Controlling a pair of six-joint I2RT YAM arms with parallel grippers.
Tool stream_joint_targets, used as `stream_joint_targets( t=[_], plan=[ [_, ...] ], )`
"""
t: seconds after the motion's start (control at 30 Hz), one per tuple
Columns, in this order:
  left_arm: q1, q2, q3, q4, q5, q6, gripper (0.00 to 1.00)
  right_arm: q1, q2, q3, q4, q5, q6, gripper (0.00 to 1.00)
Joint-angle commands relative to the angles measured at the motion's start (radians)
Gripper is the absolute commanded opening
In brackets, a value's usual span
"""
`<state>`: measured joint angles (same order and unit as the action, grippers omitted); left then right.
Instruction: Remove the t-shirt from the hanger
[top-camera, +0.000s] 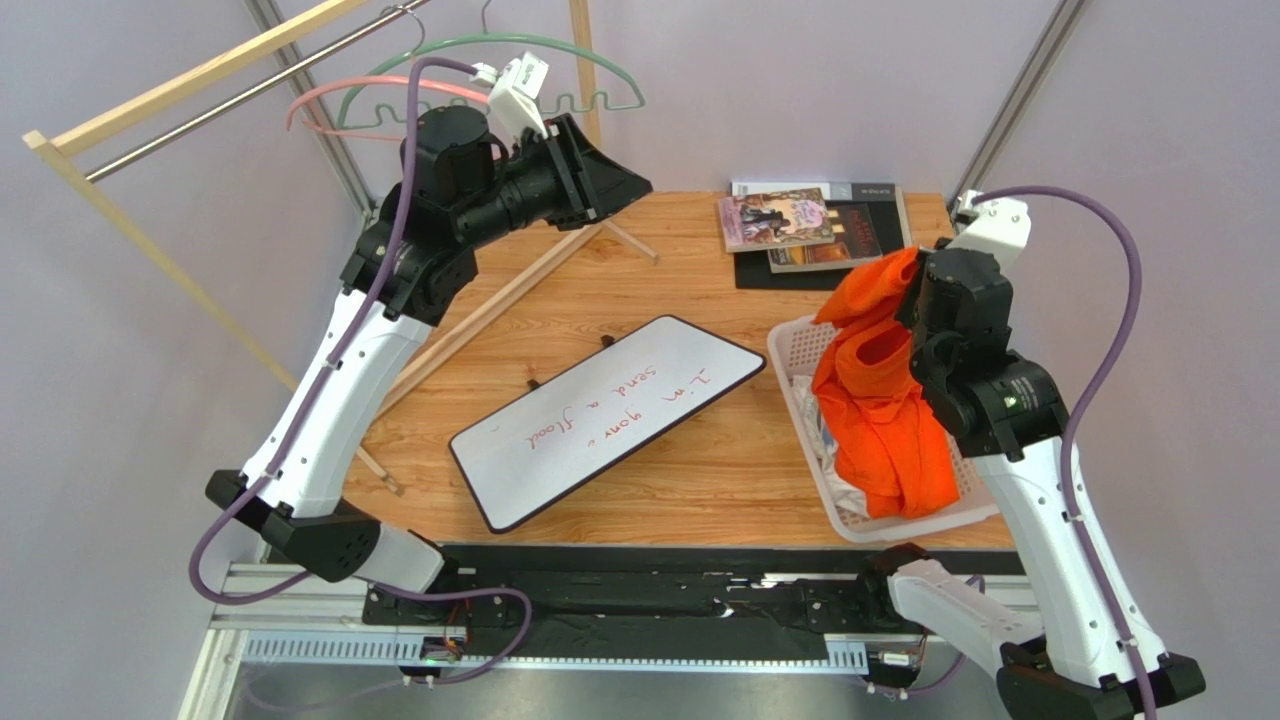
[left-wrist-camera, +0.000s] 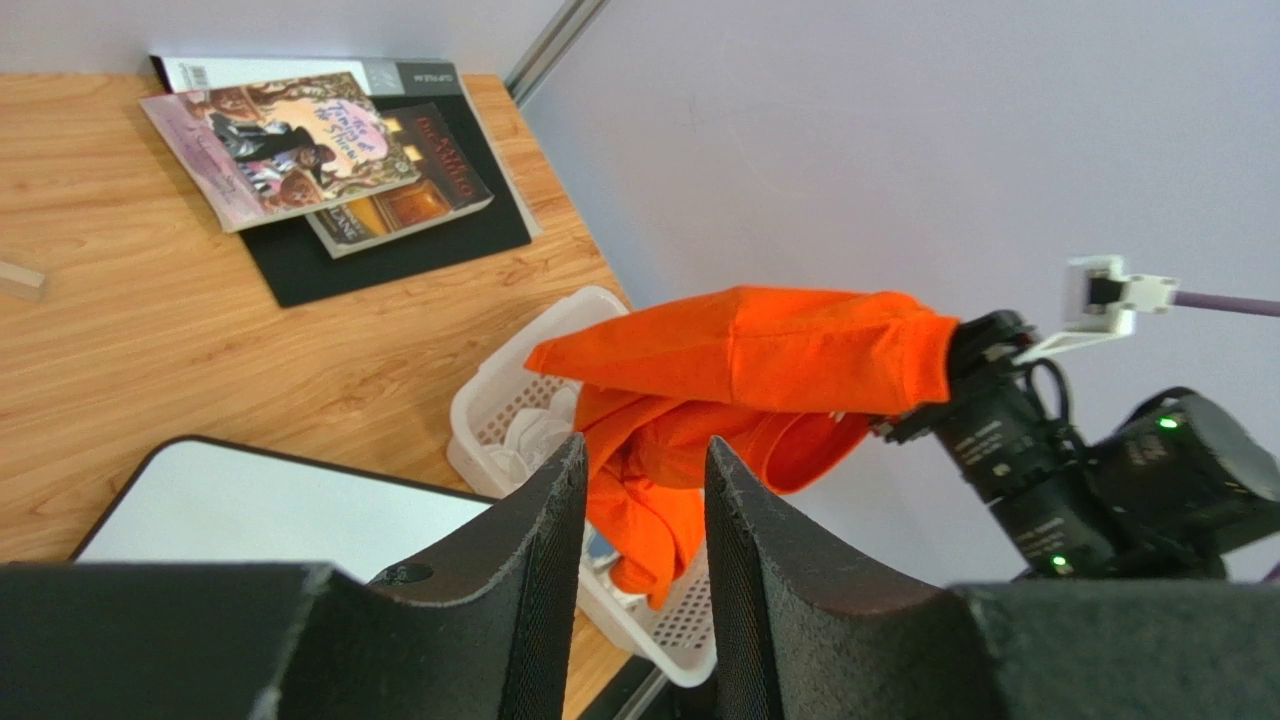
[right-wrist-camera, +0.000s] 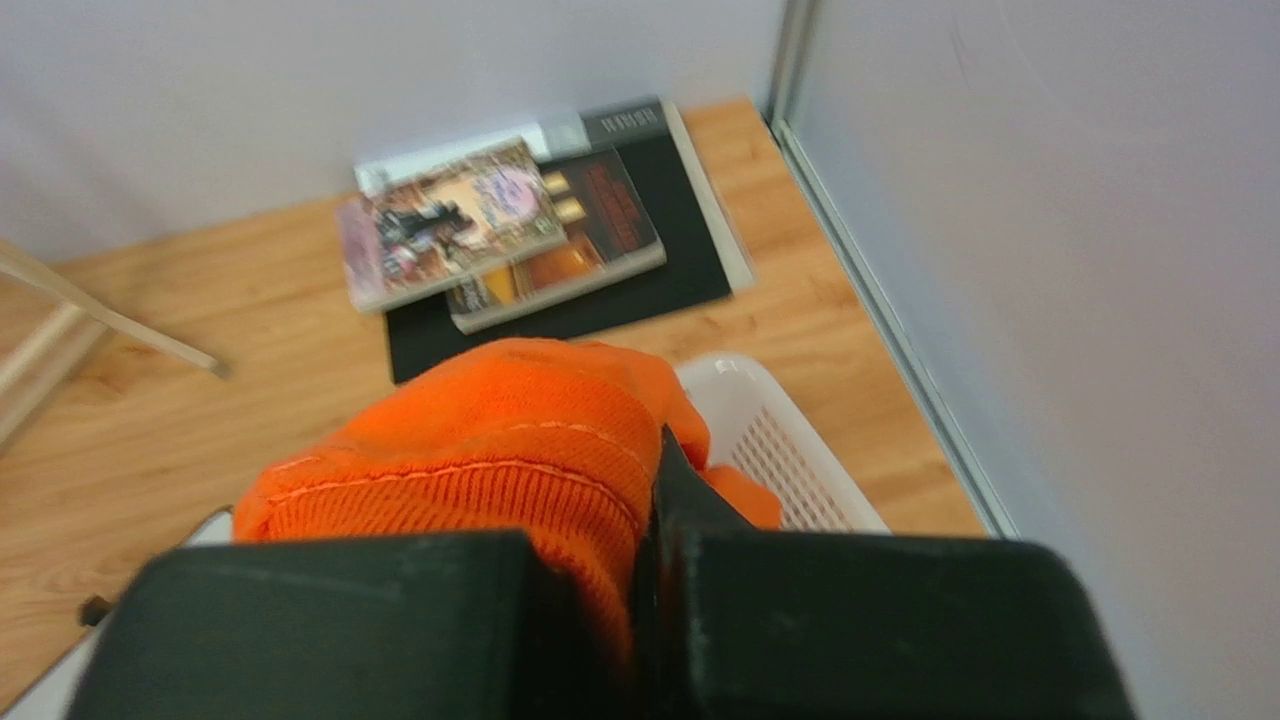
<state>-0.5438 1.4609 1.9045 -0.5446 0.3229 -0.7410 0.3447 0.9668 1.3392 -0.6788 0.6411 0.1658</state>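
t-shirt | clamped in right pincer over basket | left pincer parted (empty)

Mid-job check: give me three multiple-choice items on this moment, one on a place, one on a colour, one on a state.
1. The t-shirt hangs over: A the white basket; B the whiteboard; C the books.
2. Top left hang a green hanger and one that is: A black; B pink; C yellow.
3. The right gripper is: A open, empty; B out of view; C shut on the t-shirt.
Answers: 1 A, its cloth trails into the basket. 2 B, the pink hanger sits beside the green one. 3 C, cloth is pinched in its grip.
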Motion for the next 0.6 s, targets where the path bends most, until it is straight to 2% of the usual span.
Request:
stream_joint_targets(
  t=[0.0, 0.17, 0.3, 0.47, 0.57],
  plan=[
    [-0.002, -0.024, 0.011, -0.006, -0.007, 0.029, 0.40, -0.052, -0.100, -0.057, -0.204, 0.136, 0.165, 0.00],
    [-0.002, -0.014, 0.008, 0.003, 0.005, 0.014, 0.40, -0.056, -0.200, -0.193, -0.311, 0.118, 0.326, 0.00],
    [-0.002, -0.007, 0.016, -0.009, 0.022, 0.006, 0.40, -0.078, -0.211, -0.305, -0.282, -0.024, 0.394, 0.00],
    [-0.002, -0.019, 0.016, -0.040, 0.018, 0.017, 0.40, -0.137, -0.093, -0.394, -0.186, -0.242, 0.448, 0.00],
    [-0.002, -0.031, 0.014, -0.060, 0.008, 0.025, 0.40, -0.182, 0.027, -0.449, -0.113, -0.296, 0.466, 0.00]
  ],
)
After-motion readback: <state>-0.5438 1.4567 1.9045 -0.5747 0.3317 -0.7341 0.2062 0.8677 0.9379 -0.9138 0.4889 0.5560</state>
